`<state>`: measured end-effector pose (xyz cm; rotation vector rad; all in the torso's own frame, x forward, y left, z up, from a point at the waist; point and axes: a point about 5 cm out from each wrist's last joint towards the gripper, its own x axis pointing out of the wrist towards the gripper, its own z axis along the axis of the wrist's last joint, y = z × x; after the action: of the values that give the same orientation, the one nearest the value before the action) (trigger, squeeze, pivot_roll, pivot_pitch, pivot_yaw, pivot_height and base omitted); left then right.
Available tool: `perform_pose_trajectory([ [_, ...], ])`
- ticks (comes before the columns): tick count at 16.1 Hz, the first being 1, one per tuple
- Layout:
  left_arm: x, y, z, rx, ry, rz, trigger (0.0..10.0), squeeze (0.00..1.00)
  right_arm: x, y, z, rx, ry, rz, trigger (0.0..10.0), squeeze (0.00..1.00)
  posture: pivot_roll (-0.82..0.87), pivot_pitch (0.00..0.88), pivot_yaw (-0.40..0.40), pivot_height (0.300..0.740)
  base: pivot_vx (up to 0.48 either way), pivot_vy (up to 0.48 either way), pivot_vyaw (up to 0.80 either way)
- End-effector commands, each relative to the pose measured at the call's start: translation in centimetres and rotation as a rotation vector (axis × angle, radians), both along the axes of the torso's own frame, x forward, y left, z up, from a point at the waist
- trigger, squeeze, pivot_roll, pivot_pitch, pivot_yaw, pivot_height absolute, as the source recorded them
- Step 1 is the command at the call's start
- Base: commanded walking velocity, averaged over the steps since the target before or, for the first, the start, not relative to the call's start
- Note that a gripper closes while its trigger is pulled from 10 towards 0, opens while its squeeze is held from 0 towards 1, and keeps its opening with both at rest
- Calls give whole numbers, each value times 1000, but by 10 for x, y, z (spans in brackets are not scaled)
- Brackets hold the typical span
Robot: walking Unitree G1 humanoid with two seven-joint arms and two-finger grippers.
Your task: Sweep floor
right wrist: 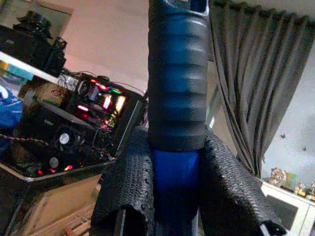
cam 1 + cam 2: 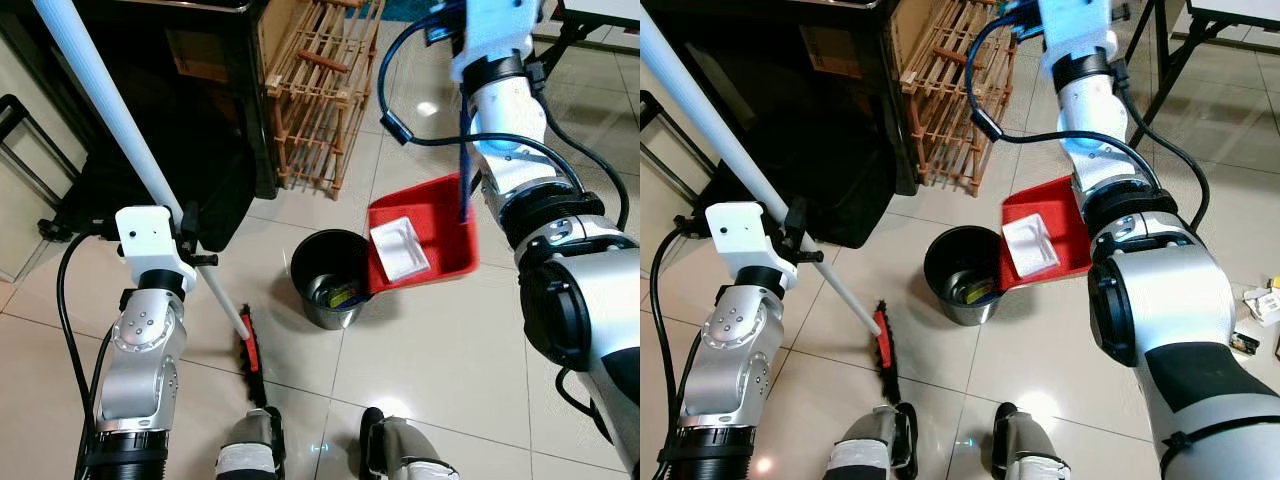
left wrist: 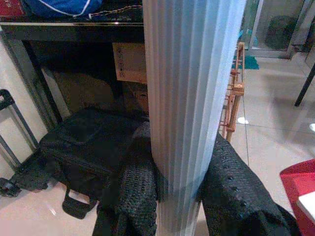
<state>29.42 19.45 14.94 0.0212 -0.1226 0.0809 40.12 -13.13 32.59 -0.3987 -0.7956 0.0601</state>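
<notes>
Left gripper (image 3: 170, 196) clamped on long white ribbed broom handle (image 2: 110, 105), one black finger pressed to each side. Handle's long axis slanted: upper end toward robot's left and away, lower end running down to red-backed black-bristled broom head (image 2: 249, 356) resting on beige tiled floor (image 2: 440, 340) just ahead of robot's two feet. Head's own length lying roughly fore-and-aft.

Right gripper (image 1: 177, 191) closed around blue dustpan handle (image 1: 178, 73), fingers gripping just below its ribbed dark sleeve. Red plastic dustpan (image 2: 445, 215) held above floor, tipped, its lower corner over rim of round black waste bin (image 2: 330, 280). One white rectangular tray-like piece (image 2: 399, 248) lying in dustpan near that corner. Bin holding some scraps, one yellowish; exact count not discernible.

Count: one broom, one dustpan, one bin. One wooden lattice rack (image 2: 325, 90) standing behind bin, beside dark cabinet (image 2: 200, 90). One black bag (image 3: 83, 147) on floor under cabinet. A few small scraps (image 2: 1262, 305) on tiles at robot's right.
</notes>
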Motion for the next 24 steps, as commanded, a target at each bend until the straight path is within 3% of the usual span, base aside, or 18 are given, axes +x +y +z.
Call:
perform_pose_trajectory([
  [1,-2,1,9,6,-44,3,10000,0,-6,4,14,-36,-95,6,10000,0,119,196,16,740,0,0,0],
  [3,-2,1,9,6,-45,3,10000,0,-7,7,13,-71,-107,11,10000,0,119,196,16,740,0,0,0],
  [6,-2,0,9,5,-44,0,10000,0,-5,6,12,-27,-78,22,10000,0,118,192,18,740,0,0,0],
  [9,-2,-1,9,4,-44,-3,10000,0,-1,-3,12,111,-11,36,10000,0,119,188,18,740,0,0,0],
  [13,-1,-1,9,3,-45,-4,10000,0,1,-6,12,166,19,43,10000,0,120,186,16,740,0,0,0],
  [24,-1,-1,8,4,-44,-3,10000,0,-2,4,9,19,-28,41,10000,0,118,189,13,740,0,0,0],
])
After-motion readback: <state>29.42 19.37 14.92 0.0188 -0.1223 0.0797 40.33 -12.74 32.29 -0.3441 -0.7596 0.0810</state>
